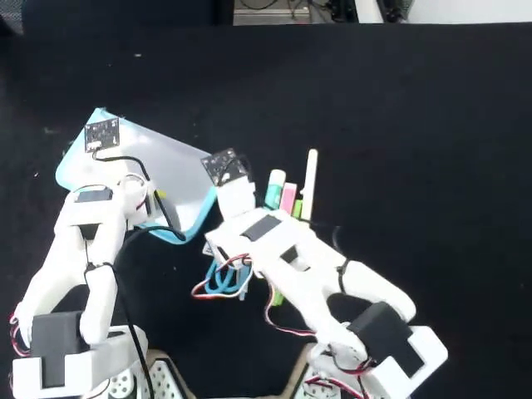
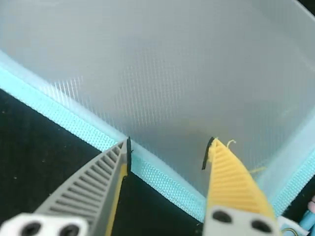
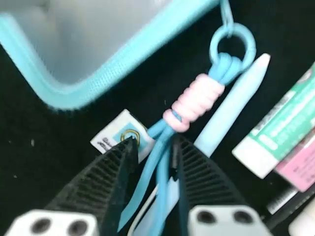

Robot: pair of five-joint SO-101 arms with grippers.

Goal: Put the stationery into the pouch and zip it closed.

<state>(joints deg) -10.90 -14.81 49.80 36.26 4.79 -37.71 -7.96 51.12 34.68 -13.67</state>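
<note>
The right gripper (image 3: 155,145) is seen closed down to a narrow gap around the cyan cord strap with a pink knot (image 3: 194,103), just off the corner of the translucent pouch with cyan trim (image 1: 166,162); the strands are loose between the black jaws. A small white tag with a brass eyelet (image 3: 120,137) is touched by one jaw tip. The strap is tied to the cyan ring (image 3: 232,44) at the pouch's corner.

The left gripper (image 2: 167,157) is held wide open over the pouch's trimmed edge, with nothing gripped.

The pouch is laid flat on the black table cloth (image 1: 374,100). Beside it, past the strap, a pale blue pointed stick (image 3: 231,108), a green-and-white block (image 1: 274,189), a pink block (image 1: 288,198) and a cream pen (image 1: 310,179) are lined up outside the pouch.
</note>
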